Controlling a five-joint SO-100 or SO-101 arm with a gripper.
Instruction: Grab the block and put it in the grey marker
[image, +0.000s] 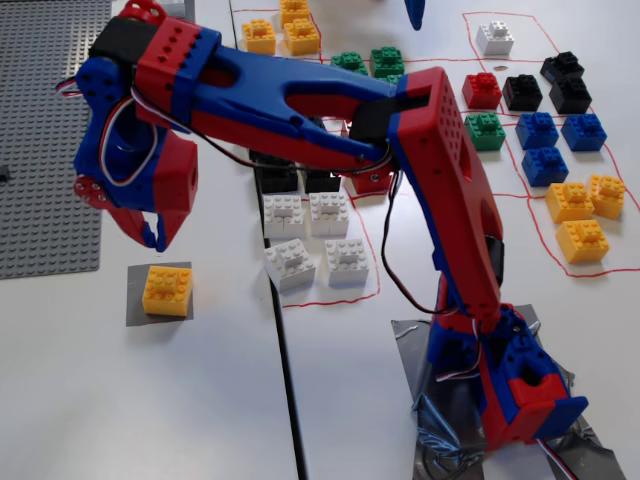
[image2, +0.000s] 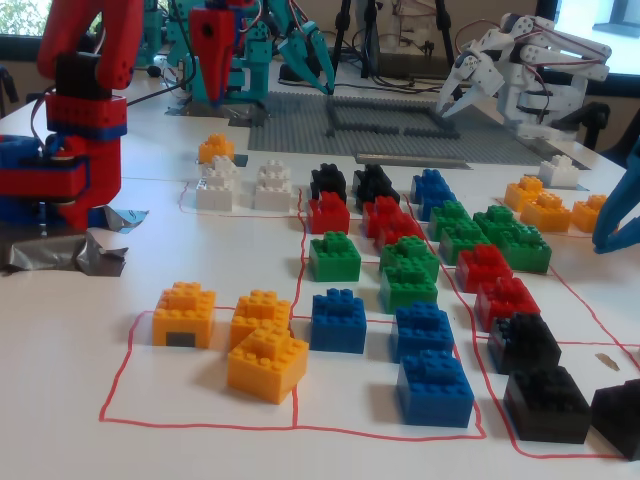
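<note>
Your arm hung over the table, claw clear of the block.

Your claw (image: 150, 232) pointed down with its fingers slightly spread, pinching nothing; just below it lay the grey marker (image: 137, 310), and on that patch sat the block (image: 167, 291).

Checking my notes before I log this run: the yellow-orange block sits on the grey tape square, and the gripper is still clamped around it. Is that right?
Not quite. In a fixed view the block does sit on the grey marker, but the gripper is not clamped around it: it hangs above the block, clear of it, holding nothing.
</note>
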